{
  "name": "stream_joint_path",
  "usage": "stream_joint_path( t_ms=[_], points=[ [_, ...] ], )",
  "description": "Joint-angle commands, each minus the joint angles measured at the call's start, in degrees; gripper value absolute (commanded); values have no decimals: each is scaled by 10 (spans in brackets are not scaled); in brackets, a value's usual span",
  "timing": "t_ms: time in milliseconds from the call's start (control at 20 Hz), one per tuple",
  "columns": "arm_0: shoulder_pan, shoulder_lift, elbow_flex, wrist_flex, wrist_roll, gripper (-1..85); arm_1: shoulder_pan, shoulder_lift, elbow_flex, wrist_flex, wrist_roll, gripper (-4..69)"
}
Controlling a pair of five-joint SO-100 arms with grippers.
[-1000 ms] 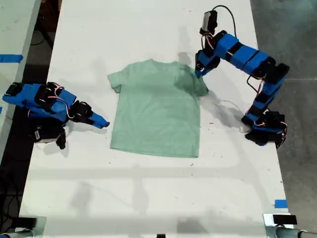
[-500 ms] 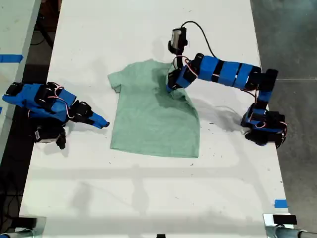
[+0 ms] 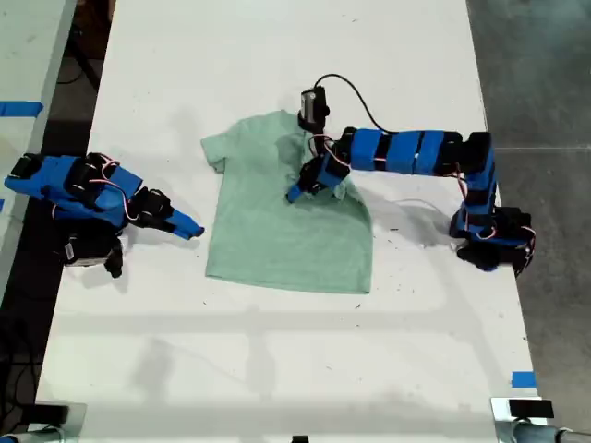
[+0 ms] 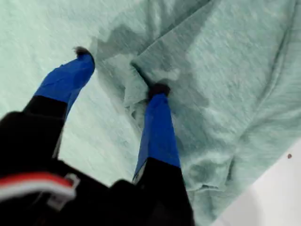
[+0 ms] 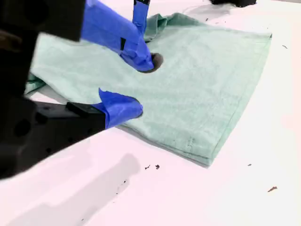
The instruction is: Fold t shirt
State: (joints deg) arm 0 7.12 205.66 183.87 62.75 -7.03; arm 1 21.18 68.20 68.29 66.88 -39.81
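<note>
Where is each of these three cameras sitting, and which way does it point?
Exterior view: overhead, facing down on the white table, both blue arms and the t shirt.
First wrist view: on my first gripper, looking along its open fingers at a folded-over shirt sleeve.
Second wrist view: on my second gripper, low beside the shirt, fingers apart.
Shared: every view shows the t shirt; the second wrist view also catches my first gripper.

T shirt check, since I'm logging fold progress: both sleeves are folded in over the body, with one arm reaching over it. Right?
Not quite. Only the right sleeve is folded in over the t shirt, beneath my first end effector. The left sleeve lies flat and spread out, as the exterior view shows. One arm does reach over the shirt.
</note>
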Motion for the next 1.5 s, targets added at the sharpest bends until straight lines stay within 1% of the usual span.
stream_joint_path(
  t_ms=[0,200,250,350,400,450,550,650,700,800,850,900,1000,1050,1150,1200,1450],
  points=[
    [5,4,4,-8,3,124,-6,88,-75,58,4,260],
    [5,4,4,-8,3,124,6,270,-47,201,16,250],
    [5,4,4,-8,3,124,7,340,-7,226,21,247],
    [5,4,4,-8,3,124,8,496,98,247,18,238],
    [5,4,4,-8,3,124,8,573,153,258,18,156],
    [5,4,4,-8,3,124,10,656,219,261,31,5],
    [5,4,4,-8,3,124,-17,826,396,235,65,5],
    [5,4,4,-8,3,124,-60,999,591,173,98,6],
    [5,4,4,-8,3,124,-76,1081,676,155,110,6],
    [5,4,4,-8,3,124,-100,1258,827,143,120,8],
    [5,4,4,-8,3,124,-100,1332,887,156,114,8],
    [5,4,4,-8,3,124,-100,1325,909,166,103,8],
    [5,4,4,-8,3,124,-98,1326,974,127,69,8],
    [5,4,4,-8,3,124,-101,1327,1004,120,61,8],
    [5,4,4,-8,3,124,-76,1327,1056,115,107,8],
    [5,4,4,-8,3,124,-72,1327,1048,140,113,8],
    [5,4,4,-8,4,125,-76,1328,1053,144,125,8]
  ],
)
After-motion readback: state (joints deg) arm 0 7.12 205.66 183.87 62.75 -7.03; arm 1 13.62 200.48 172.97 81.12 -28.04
